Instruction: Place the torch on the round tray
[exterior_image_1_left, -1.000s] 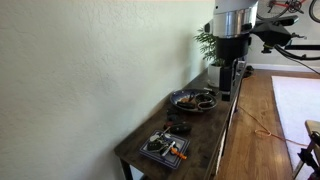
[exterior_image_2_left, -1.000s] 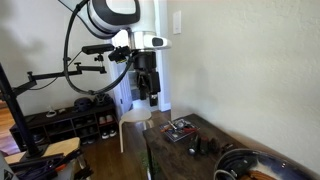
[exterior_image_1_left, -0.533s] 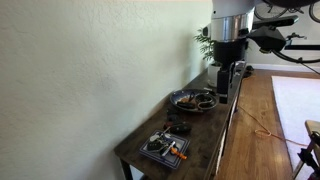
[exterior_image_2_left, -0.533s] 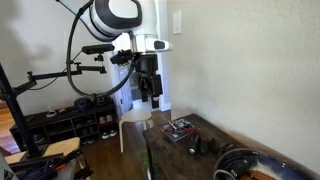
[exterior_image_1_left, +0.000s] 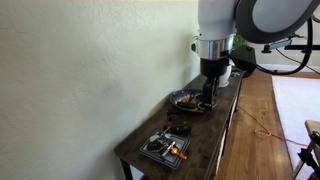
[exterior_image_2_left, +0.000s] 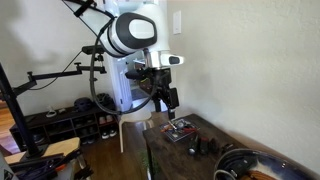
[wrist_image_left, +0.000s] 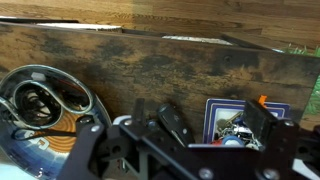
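Observation:
The torch (wrist_image_left: 172, 121) is a small stubby dark object lying on the wooden table between the two trays; it also shows in both exterior views (exterior_image_1_left: 178, 127) (exterior_image_2_left: 205, 146). The round tray (wrist_image_left: 88, 98) is dark with a raised rim and holds cords and other items; it also shows in both exterior views (exterior_image_1_left: 179, 96) (exterior_image_2_left: 262, 156). My gripper (wrist_image_left: 180, 138) is open and empty, hanging above the table with the torch between its fingers in the wrist view. In both exterior views (exterior_image_1_left: 209, 92) (exterior_image_2_left: 170, 101) it is well above the tabletop.
A dark rectangular tray (wrist_image_left: 218, 112) with small items (exterior_image_1_left: 163, 149) (exterior_image_2_left: 181, 130), one orange-and-black, sits past the torch. A second small dark object (wrist_image_left: 139, 110) lies beside the torch. The wall runs along the table's back edge. A plant stands at the far end.
The arm has swung in over the table and dropped lower, from beside the table edge to above the trays. Nothing on the table has moved.

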